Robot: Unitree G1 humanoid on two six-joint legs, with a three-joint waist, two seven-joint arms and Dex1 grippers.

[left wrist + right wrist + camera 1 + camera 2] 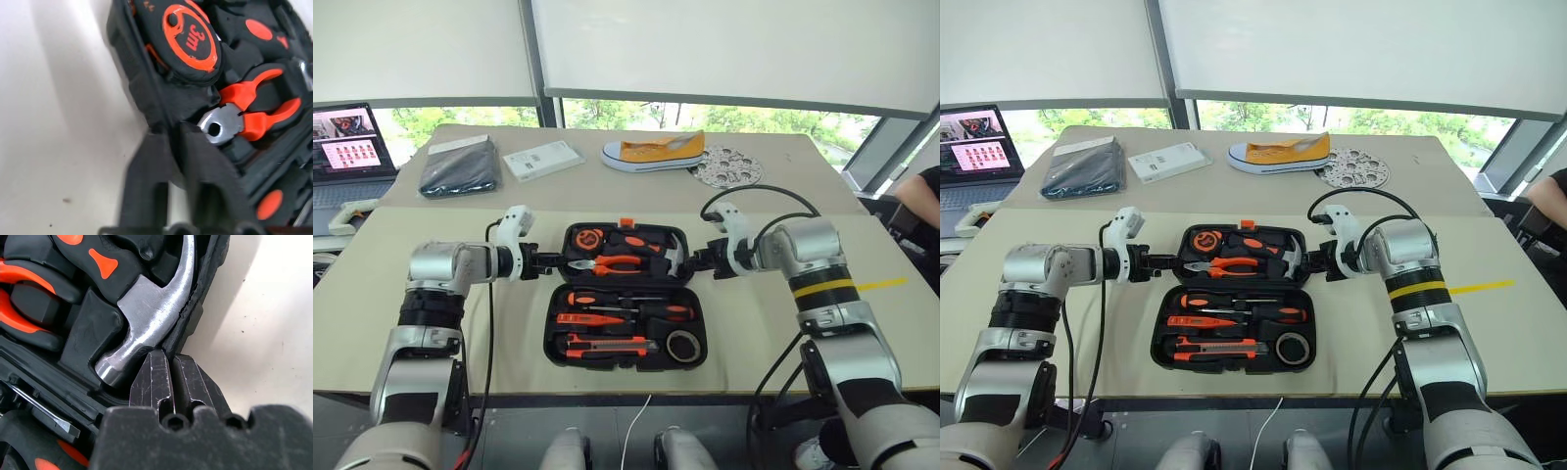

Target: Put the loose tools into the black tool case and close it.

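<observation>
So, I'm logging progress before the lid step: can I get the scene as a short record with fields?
case: black tool case open flat on the table
tools: seated in their slots, none loose
left gripper: shut on the far half's left rim
right gripper: shut on the far half's right rim, by the hammer
remaining: close the lid

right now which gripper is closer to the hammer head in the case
Right. The right gripper is shut on the rim of the black tool case right beside the hammer head. The left gripper grips the opposite rim, by the tape measure.
</observation>
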